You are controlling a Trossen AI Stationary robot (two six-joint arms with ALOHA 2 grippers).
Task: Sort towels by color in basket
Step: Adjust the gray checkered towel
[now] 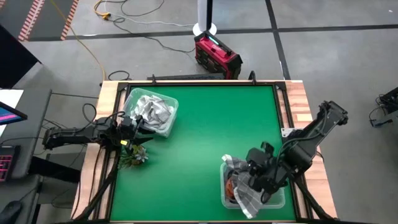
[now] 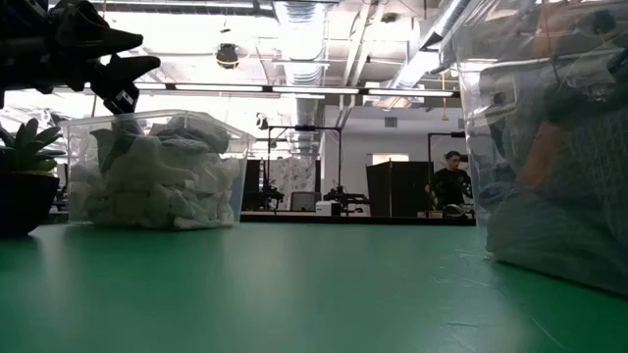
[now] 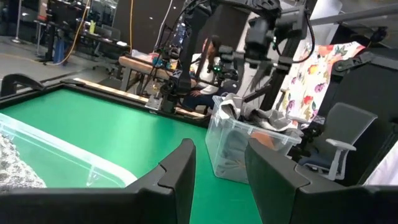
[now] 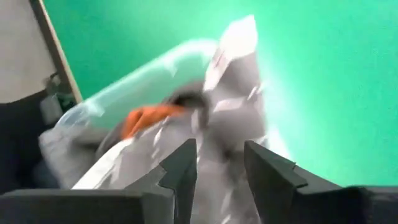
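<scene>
A clear basket (image 1: 171, 106) at the table's far left holds white and light grey towels (image 1: 149, 111), also seen in the low view as towels (image 2: 157, 176). My left gripper (image 3: 221, 149) hovers level and part open at that basket's left side (image 1: 137, 127), with nothing between its fingers. A second clear basket (image 1: 280, 200) at the near right holds grey towels (image 4: 236, 81) and a rust orange one (image 4: 146, 118). A grey checked towel (image 1: 249, 202) hangs over its near rim. My right gripper (image 4: 221, 152) slants down above this pile (image 1: 254, 179), part open, fingers apart over the grey cloth.
A small potted plant (image 1: 134, 155) stands near the table's left edge, close to my left arm. The green mat's middle (image 1: 205, 137) is free room. A red and black device (image 1: 217, 56) sits on the floor beyond the far edge. A person (image 2: 451, 181) is far off in the room.
</scene>
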